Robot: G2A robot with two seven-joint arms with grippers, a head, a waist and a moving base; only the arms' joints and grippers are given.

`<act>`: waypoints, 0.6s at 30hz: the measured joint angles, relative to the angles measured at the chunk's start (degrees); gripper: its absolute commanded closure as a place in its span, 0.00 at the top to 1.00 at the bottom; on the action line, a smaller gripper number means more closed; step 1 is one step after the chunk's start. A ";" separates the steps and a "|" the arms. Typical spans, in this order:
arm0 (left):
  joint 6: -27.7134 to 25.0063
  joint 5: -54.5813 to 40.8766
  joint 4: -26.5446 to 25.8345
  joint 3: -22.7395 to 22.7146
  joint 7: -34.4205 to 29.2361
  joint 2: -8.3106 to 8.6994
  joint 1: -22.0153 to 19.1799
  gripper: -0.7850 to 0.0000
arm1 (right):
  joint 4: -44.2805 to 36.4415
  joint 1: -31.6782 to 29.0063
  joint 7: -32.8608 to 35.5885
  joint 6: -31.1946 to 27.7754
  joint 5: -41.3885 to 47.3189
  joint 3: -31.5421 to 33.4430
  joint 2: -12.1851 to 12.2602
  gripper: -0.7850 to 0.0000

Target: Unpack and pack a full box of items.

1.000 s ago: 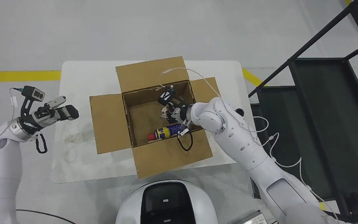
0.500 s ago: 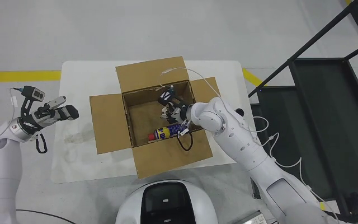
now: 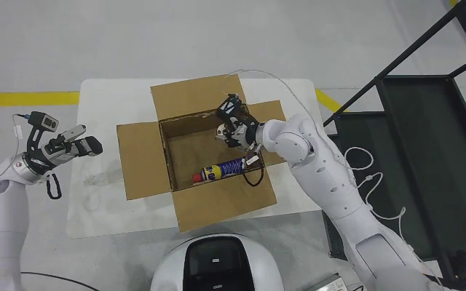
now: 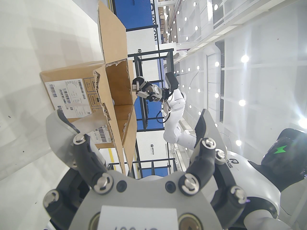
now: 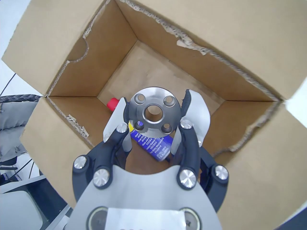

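Your left end effector [image 3: 86,140] sits fingers apart at the desk's [image 3: 102,102] left edge, idle — unpacking is the step in hand. In the open cardboard box [image 3: 142,164] a red-capped spray can [image 3: 222,170] lies flat on the floor; above it your right end effector [image 3: 223,130] is clamped on a round metal flange [image 5: 154,96] — shiny, centre bore, four holes. Next, likely: lift it clear of the box wall and set it on the desk.

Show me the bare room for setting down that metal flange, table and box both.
Bare: the box floor between the spray can and the far wall; the table's near-left corner, outside the left flap. Crowded: along the box's near wall, where the can lies, and the right side, under the arm whose right gripper holds the flange.
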 measured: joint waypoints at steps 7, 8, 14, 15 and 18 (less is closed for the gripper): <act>0.00 0.00 0.00 0.00 0.00 0.00 0.00 1.00 | -13.77 -7.49 11.19 2.37 0.23 13.57 2.96 0.00; 0.00 0.00 0.00 0.00 0.00 0.00 0.00 1.00 | -15.69 -9.14 12.84 2.86 0.34 16.16 3.41 0.00; 0.00 0.00 0.00 0.00 0.00 0.00 0.00 1.00 | -21.91 -18.10 17.38 4.37 -0.33 26.79 5.07 0.00; 0.00 0.00 0.00 0.00 0.00 0.00 0.00 1.00 | -22.38 -19.53 17.29 4.38 -0.81 27.86 5.23 0.00; 0.00 0.00 0.00 0.00 0.00 0.00 0.00 1.00 | -23.48 -24.37 15.45 4.04 -2.00 30.38 5.60 0.00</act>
